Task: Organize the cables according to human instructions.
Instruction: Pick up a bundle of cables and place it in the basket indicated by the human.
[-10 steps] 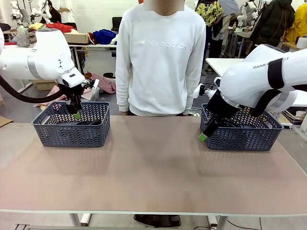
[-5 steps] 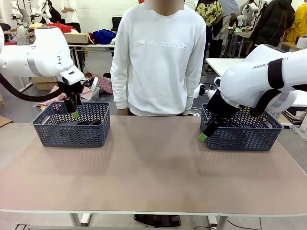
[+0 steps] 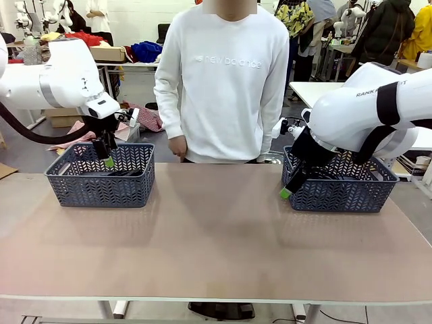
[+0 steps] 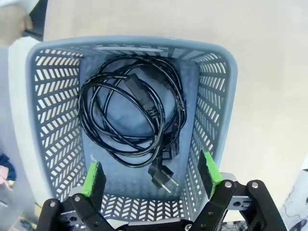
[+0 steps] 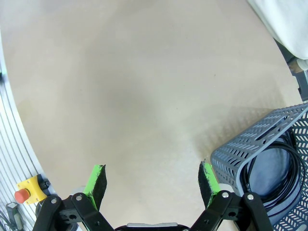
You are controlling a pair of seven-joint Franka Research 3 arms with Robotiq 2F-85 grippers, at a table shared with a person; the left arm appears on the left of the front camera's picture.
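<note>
Front: left gripper (image 3: pixel 108 156) hovers over the left basket (image 3: pixel 101 177), right gripper (image 3: pixel 286 190) beside the right basket (image 3: pixel 341 187); left wrist: jaws spread, empty, above coiled cables (image 4: pixel 132 115), so centre before descending; right wrist: jaws spread over bare table (image 5: pixel 134 86), cable (image 5: pixel 269 168) in basket.

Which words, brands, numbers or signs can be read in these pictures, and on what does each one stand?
"new balance": pale raised letters across the chest of the person's white sweatshirt.
"RANK R...": dark print on the upper casing of the right arm; a black band cuts off the rest.
The red button on a yellow box at the table's edge bears no readable print.
</note>
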